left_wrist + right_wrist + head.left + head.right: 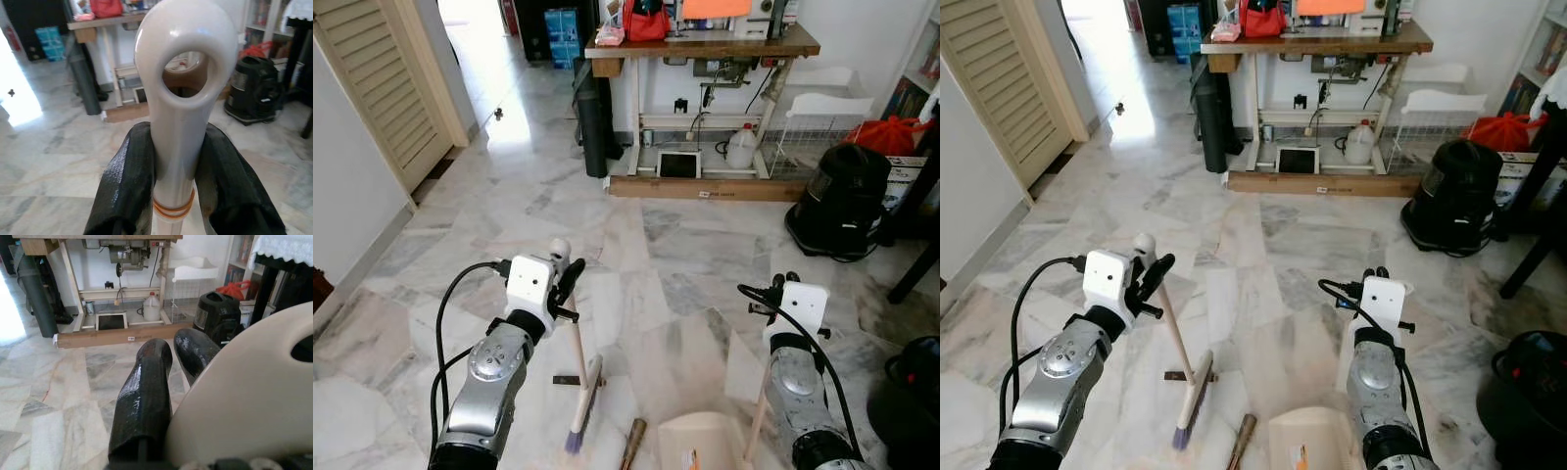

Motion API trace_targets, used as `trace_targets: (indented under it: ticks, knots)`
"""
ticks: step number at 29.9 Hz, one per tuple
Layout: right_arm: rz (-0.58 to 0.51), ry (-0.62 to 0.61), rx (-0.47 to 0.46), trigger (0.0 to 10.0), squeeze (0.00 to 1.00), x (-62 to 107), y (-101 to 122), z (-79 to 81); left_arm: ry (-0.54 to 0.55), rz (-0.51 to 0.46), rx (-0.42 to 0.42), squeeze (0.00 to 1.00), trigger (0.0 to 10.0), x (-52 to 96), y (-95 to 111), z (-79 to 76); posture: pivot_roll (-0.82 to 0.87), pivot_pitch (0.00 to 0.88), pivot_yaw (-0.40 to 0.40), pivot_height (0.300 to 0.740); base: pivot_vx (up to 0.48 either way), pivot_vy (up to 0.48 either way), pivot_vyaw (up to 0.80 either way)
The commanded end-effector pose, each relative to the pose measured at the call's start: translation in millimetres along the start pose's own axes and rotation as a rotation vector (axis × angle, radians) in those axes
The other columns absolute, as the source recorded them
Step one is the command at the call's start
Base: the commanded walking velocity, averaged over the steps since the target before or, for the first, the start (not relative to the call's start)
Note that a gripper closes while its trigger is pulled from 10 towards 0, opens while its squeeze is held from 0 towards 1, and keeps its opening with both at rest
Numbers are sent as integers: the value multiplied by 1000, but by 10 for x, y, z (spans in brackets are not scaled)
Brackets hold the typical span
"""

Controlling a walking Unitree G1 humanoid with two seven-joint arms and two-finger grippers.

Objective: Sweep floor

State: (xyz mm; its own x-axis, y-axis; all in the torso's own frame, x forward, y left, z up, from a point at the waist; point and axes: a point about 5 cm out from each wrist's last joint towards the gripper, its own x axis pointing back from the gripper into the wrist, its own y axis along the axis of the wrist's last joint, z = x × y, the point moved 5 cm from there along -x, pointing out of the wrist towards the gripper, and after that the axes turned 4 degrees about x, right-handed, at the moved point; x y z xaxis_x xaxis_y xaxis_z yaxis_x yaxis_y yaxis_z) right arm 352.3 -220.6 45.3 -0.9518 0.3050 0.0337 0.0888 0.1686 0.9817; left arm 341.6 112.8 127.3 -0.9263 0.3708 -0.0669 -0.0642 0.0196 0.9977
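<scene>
The floor [695, 255] is glossy grey-and-white veined marble tile, with a bright patch of daylight lying along the corridor at the far left beside a cream louvred door [386, 83]. Against the far white wall stands a sewing-machine table [705, 44] with a wooden top on a white frame; a red bag [646, 22] sits on it, and a white plastic jug [741, 147], a foot pedal [678, 164] and loose cables lie beneath it, behind a long cardboard box. A dark rolled bundle [594, 132] leans at the table's left end, a white wire basket [808, 137] stands at its right, and a black canister vacuum cleaner [842, 201] rests on the floor to the right, in front of a red cloth [891, 132]. Blue boxes [562, 34] far down the corridor carry print too small to read; a small label on the cardboard box is likewise illegible. The left gripper [176, 181] is clamped around the neck of a cream hand broom [578, 367] just under its hanging loop, the broom slanting down to purple bristles on the tiles. The right gripper [171, 367] grips the cream handle of a dustpan [705, 441], whose pan sits on the floor between the two arms. A small brown stick [633, 443] lies between broom and dustpan.
</scene>
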Motion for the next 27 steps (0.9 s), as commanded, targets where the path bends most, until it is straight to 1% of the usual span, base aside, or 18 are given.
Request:
trace_targets:
  ticks: [1,5,11,14,16,18,19,22,23,27]
  knots:
    - [-41,-5,-7,10000,0,-49,111,15,-47,-30,18,0,10000,-21,125,-70,62,0,79,740,0,0,0]
    - [-23,0,-2,10000,0,-3,44,60,-121,17,82,0,10000,-28,94,-191,70,0,89,740,0,0,0]
    - [-2,6,1,10000,0,46,-30,106,-179,53,82,0,10000,-37,74,-284,72,0,96,740,0,0,0]
    - [1,-5,3,10000,0,55,-46,94,-194,53,78,0,10000,-51,106,-312,68,0,99,740,0,0,0]
    - [1,-10,4,10000,0,56,-49,86,-196,50,78,0,10000,-57,121,-318,68,0,100,740,0,0,0]
    - [1,-21,10,10000,0,60,-57,64,-187,23,82,0,10000,-82,200,-313,65,0,101,740,0,0,0]
    - [0,-35,20,10000,0,65,-66,35,-172,-6,78,0,10000,-106,286,-294,65,0,103,740,0,0,0]
    - [1,-45,23,10000,0,70,-75,14,-166,-23,83,0,10000,-117,343,-282,66,0,104,740,0,0,0]
    - [4,-54,32,10000,0,80,-91,-5,-159,-35,86,0,10000,-120,394,-263,71,0,109,740,0,0,0]
    - [13,-64,42,10000,0,103,-126,-12,-163,-35,73,0,10000,-111,414,-251,78,0,112,740,0,0,0]
